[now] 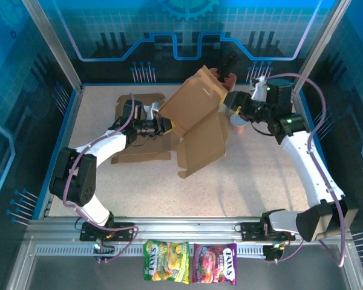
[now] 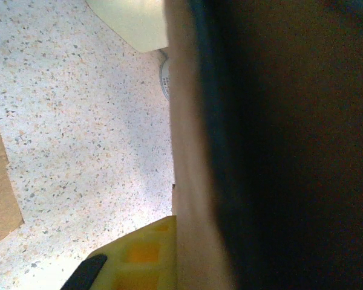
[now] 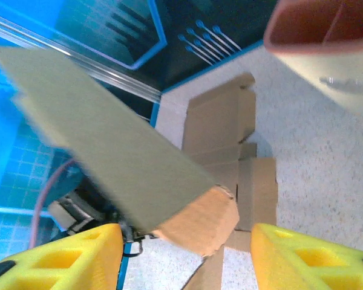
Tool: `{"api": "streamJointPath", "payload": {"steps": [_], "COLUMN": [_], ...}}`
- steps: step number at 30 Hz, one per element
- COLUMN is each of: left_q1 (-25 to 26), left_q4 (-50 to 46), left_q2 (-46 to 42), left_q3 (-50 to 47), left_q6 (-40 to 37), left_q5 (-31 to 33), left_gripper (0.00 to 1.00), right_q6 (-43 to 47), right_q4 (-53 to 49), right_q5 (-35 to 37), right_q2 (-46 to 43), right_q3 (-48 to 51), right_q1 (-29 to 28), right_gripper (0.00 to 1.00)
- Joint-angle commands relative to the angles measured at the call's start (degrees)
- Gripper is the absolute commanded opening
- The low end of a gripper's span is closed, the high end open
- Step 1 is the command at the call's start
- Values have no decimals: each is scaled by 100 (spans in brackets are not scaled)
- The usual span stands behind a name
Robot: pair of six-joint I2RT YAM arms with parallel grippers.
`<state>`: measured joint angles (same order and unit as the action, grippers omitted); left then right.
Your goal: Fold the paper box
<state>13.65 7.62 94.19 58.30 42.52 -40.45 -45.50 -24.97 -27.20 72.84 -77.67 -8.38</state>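
The brown paper box (image 1: 196,118) is held up above the middle of the table, half-formed, with its panels and flaps splayed. My left gripper (image 1: 163,125) grips its left edge; in the left wrist view the cardboard edge (image 2: 190,181) presses against my yellow finger (image 2: 142,257), and the dark panel hides the other finger. My right gripper (image 1: 233,99) is at the box's upper right corner. It stands open (image 3: 186,244), yellow fingers (image 3: 308,260) wide apart, and a folded corner of the box (image 3: 199,220) lies between them, touching neither.
Flat cardboard blanks lie on the table at left (image 1: 139,104), (image 1: 142,154), (image 3: 227,133). A copper-coloured tin can stands on the table below the right gripper. Two candy bags (image 1: 166,269), (image 1: 215,264) lie on the front rail.
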Motion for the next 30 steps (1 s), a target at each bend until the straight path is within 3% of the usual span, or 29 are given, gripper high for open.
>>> {"api": "streamJointPath", "payload": {"steps": [1, 5, 9, 13, 20, 30], "left_q1": [-73, -99, -116, -126, -126, -126], "left_q4": [-208, -434, -473, -480, -401, -445], "left_q2": [-50, -15, 9, 62, 196, 255], "left_q3": [133, 214, 224, 268, 337, 438], "left_q6": [-52, -214, -244, -253, -219, -236], "left_q5": [-291, -419, -470, -485, -526, -542], "left_gripper": [0, 0, 0, 0, 0, 0], "right_q6": [287, 208, 621, 1259, 1544, 1687], "right_q4": [-120, 84, -463, -755, -874, -943], "right_q5": [-388, -766, -1353, -1603, -2086, -2359], "right_q2": [-350, 0, 1036, 1634, 2286, 2459], "right_q3": [-463, -883, -1743, -2282, -2797, -2776], "right_q1": [401, 743, 679, 414, 117, -83], "right_gripper": [58, 51, 43, 43, 45, 43]}}
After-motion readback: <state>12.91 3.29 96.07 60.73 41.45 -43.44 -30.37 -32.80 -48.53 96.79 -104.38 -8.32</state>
